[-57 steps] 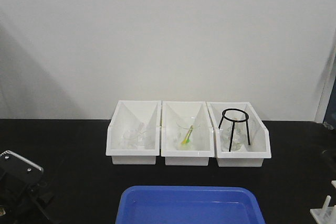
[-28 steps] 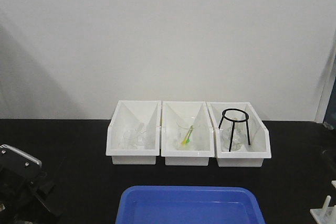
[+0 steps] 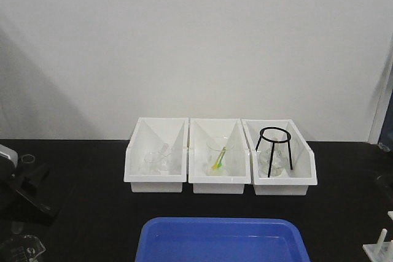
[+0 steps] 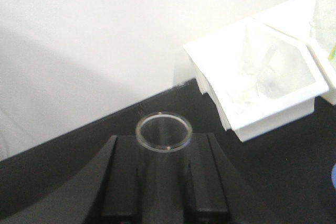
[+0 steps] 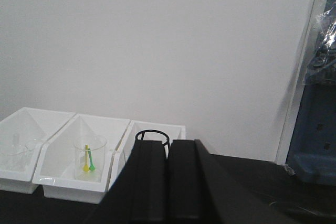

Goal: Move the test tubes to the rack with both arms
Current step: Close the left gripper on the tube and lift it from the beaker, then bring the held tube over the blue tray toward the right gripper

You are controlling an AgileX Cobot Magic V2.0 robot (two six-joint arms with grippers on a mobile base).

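In the left wrist view my left gripper is shut on a clear glass test tube; its round rim sticks out past the black fingertips. In the front view that gripper hangs at the far left edge above the black table, with the tube's rim just showing. My right gripper is shut with nothing between its fingers; it points toward the white bins and does not show in the front view. A corner of the white rack with upright pegs shows at the bottom right.
Three white bins stand in a row at the back, holding glassware, a beaker with yellow and green sticks and a black tripod ring. A blue tray lies at the front. A clear beaker stands at the bottom left.
My left arm has risen and swung left, so its silver camera module is almost out of the front view. The clear beaker under it has come into sight.
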